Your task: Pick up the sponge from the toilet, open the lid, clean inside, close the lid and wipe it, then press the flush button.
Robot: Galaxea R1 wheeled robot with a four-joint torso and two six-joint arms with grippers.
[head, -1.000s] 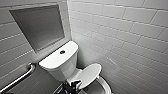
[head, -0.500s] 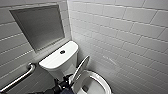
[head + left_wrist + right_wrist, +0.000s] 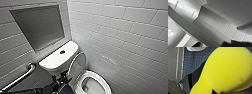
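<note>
Over the last second the lid (image 3: 78, 63) swings from lying low over the bowl to standing nearly upright, its back close to the tank of the toilet (image 3: 53, 61). The bowl (image 3: 96, 83) is now open and its inside can be reached, so the opening step looks done or all but done, and I judge the cleaning inside to be the part that is due.

At the far left of the head view a metal grab bar (image 3: 20, 77) slants along the tiled wall. Just right of it the left arm (image 3: 42, 89) reaches in low, stretched forward, and the left hand (image 3: 63, 79) sits at the near edge of the raised lid, beside the tank's base. It is open. The flush button (image 3: 62, 52) lies untouched on the tank cover, above that hand.

In the right wrist view, the sponge (image 3: 224, 72) is right in front of the camera, held in the air over a blue tiled floor (image 3: 193, 62). The right hand (image 3: 216, 92) appears to be grasping it from beneath, with a dark finger showing at its lower edge.
</note>
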